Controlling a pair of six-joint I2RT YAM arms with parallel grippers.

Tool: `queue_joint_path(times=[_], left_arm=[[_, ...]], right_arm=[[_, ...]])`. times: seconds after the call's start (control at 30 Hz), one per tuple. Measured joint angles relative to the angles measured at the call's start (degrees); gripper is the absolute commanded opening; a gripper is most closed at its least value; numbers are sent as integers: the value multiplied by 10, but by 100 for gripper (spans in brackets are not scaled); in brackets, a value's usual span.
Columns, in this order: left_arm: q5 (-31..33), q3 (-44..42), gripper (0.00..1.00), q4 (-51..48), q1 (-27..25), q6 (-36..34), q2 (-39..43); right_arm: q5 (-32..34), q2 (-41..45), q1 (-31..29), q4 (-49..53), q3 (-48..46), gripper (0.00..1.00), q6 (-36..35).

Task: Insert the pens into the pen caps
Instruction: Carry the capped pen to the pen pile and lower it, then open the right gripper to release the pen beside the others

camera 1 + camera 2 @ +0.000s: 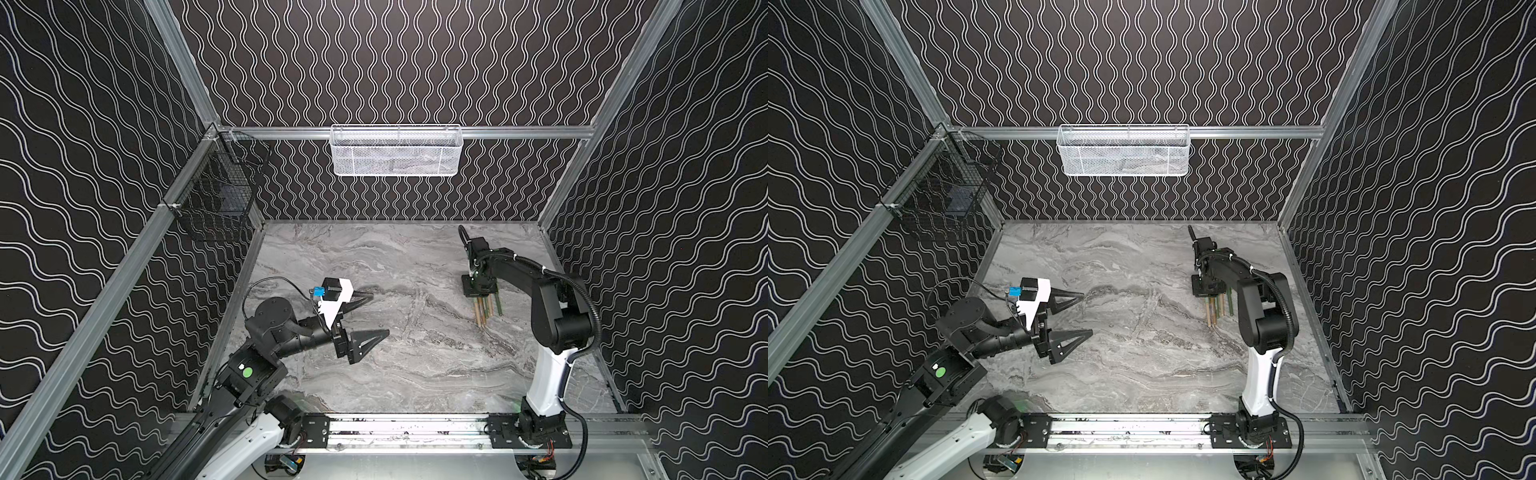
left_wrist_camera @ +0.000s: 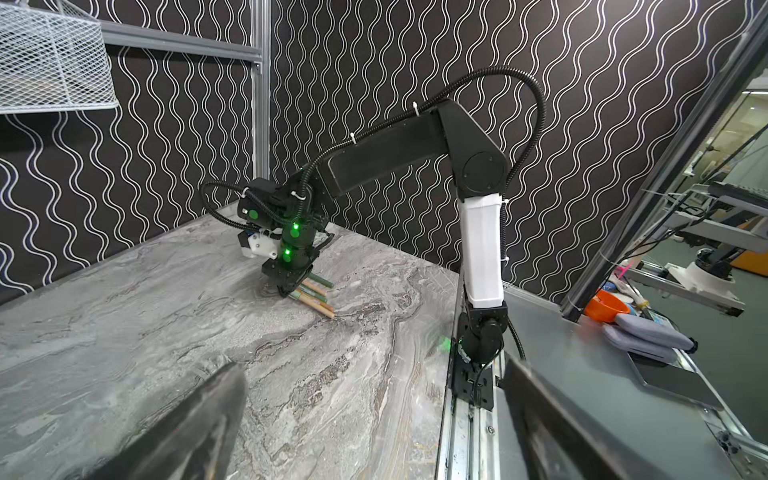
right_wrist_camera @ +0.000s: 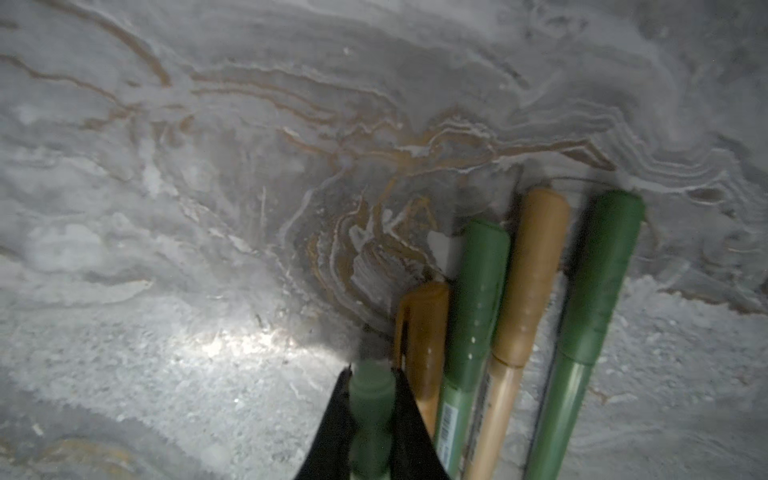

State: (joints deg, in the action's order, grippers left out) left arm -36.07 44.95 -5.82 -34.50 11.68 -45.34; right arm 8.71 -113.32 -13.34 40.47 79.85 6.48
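1. Left gripper (image 1: 380,313): fingers (image 1: 368,340) spread as wide as they go. Nothing sits between them and they touch nothing. It hangs over the left side of the marble table (image 1: 415,374); both top views agree.
2. Right gripper (image 3: 372,374): down at the table on the far right, pointing straight down.
3. Its fingers (image 3: 330,428) pinch a green pen (image 3: 370,399), one finger on each side. The gap is narrow and the pen fills it.
4. The pinched piece is blurred in the right wrist view, so I can't tell whether the grip is on cap or barrel.
5. Pens (image 1: 486,309): five in a tight row, side by side. They start under the right gripper and run toward the near edge, well apart from the left gripper.
6. Beside the pinched one, in order: tan, green, tan, green, each just beside or touching its neighbour.
7. Pen caps (image 3: 536,266) are on those four. The cap-to-barrel seam shows clearly on the longer tan pen and the outer green one.
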Motion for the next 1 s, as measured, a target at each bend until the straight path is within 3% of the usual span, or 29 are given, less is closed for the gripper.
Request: queue_joint_path(times=[0.5,0.9,1.0], left_arm=[[-1,7,99,-29,0,0,-10],[52,60,99,-173,0,-62,-97],[65,61,99,-182,0,-76,-108]], right_arm=[[11,24,3,6,0,32,0],[15,37,22,7,7,59,-5],[16,40,23,2,5,76,-11]])
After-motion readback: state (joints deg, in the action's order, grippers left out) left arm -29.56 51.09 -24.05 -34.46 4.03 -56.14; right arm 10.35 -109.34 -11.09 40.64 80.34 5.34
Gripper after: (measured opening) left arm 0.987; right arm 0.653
